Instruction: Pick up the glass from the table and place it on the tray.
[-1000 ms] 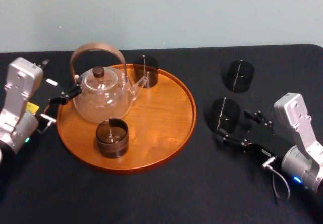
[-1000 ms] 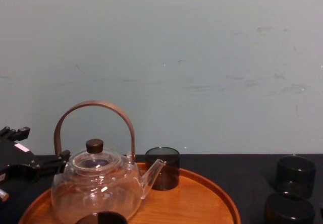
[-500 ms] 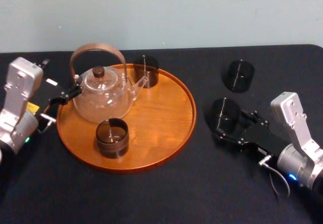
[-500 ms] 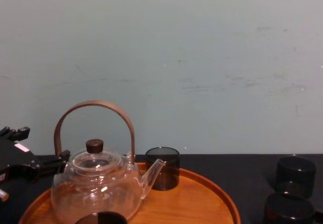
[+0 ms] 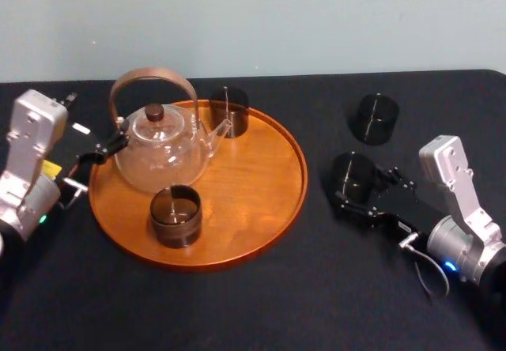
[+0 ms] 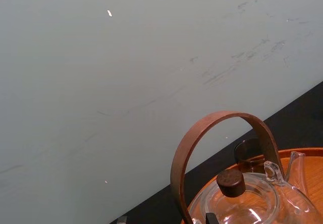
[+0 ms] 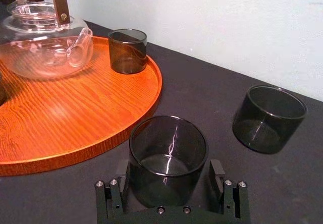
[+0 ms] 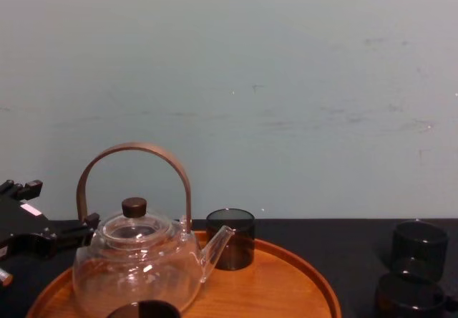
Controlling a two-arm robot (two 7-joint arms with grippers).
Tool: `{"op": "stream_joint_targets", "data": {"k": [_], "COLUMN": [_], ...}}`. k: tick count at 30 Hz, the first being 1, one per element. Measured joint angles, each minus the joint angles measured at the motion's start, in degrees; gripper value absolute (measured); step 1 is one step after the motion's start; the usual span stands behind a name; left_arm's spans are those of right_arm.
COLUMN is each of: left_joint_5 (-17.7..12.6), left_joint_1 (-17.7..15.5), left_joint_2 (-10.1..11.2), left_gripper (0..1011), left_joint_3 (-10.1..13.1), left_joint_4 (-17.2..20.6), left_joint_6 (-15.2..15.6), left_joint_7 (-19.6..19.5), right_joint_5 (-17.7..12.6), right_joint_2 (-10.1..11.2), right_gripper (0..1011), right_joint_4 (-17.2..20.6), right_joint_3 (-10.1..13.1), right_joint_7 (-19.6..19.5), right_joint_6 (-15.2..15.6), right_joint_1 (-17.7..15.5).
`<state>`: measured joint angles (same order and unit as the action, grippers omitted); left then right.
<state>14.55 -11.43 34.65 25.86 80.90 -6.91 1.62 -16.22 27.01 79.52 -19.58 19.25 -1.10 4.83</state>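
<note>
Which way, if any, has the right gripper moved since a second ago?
Yes. The right gripper has slid toward the tray, its open fingers now flanking the nearer table glass, which stayed put.

tray [image 5: 257, 189]: glossy grained wood; glass [image 7: 168, 153]: smoky, glossy; table [image 5: 237, 307]: matt black

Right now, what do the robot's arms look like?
Both arms are silver-grey and boxy with black front parts. The left arm carries a yellow label and a small green light. The right arm has black jaws, a blue light and a thin looped cable.
</note>
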Motion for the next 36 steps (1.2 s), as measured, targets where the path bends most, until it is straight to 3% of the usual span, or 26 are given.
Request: {"op": "stream_joint_targets", "data": {"k": [18, 30, 36], "left_joint_5": [0.0, 0.0, 0.0], "left_joint_1": [0.0, 0.0, 0.0], "left_joint_2": [0.0, 0.0, 0.0], "left_gripper": [1010, 1009, 1009], "left_joint_3": [0.0, 0.0, 0.0], "left_joint_4": [0.0, 0.0, 0.0], "left_joint_6": [0.0, 0.0, 0.0], "left_joint_7": [0.0, 0.0, 0.0], "right_joint_5": [0.76, 0.75, 0.72], "right_joint_2": [-3.46, -3.67, -3.63], "right_gripper": [1002, 1002, 913], "right_joint_4": [-5.94, -6.32, -6.21], "right_joint_3": [0.29, 0.22, 0.2], "right_joint_7": [5.24, 5.72, 5.63], "right_joint_6": [-1.86, -2.13, -2.07], "right_joint_1": [3.87, 4.13, 4.08]}}
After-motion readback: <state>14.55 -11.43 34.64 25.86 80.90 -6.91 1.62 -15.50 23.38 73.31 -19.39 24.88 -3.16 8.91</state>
